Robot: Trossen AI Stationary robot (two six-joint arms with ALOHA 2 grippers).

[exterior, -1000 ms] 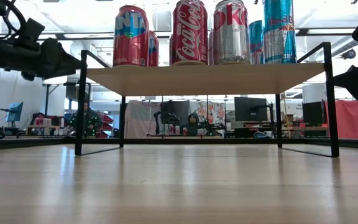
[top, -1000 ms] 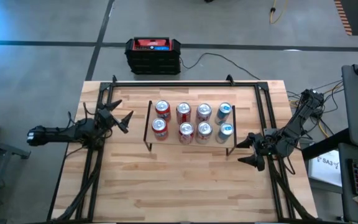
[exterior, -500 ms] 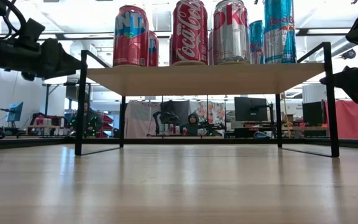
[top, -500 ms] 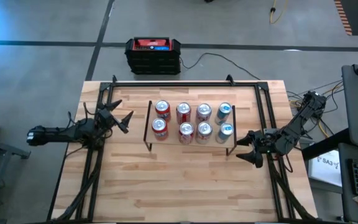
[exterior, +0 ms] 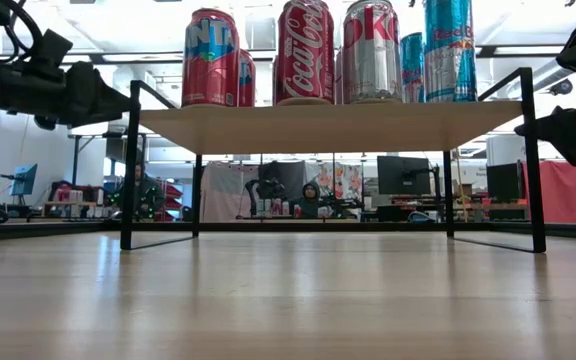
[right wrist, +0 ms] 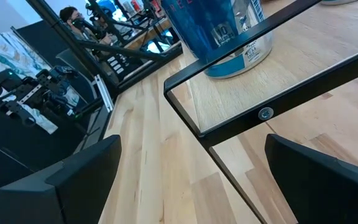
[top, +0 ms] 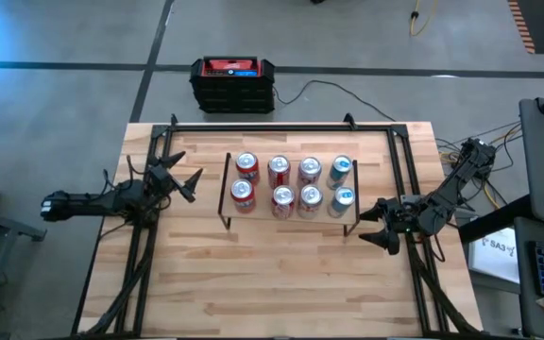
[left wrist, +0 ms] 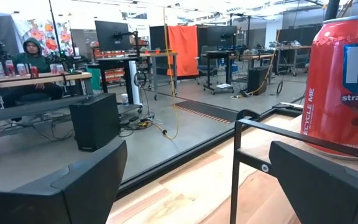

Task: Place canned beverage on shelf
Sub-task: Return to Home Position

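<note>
Grey floor [top: 64, 38] crossed by dark seams, with a black-and-red box [top: 233, 83] standing on it. Farther back are desks [left wrist: 39, 78] carrying monitors [exterior: 403, 175], an orange partition [left wrist: 182, 50] that may be a curtain, a seated person [left wrist: 35, 53], and bright ceiling lights [exterior: 148, 20] overhead.

Black-and-red box [top: 233, 84] on the floor beyond the wooden table [top: 281, 274]; seated person [exterior: 311, 197] behind.

My pale-wood, black-legged shelf [exterior: 328, 125] carries red cans [exterior: 305, 50] toward nine o'clock, silver-red cans [exterior: 372, 50], then blue cans [exterior: 450, 50] toward three.
</note>
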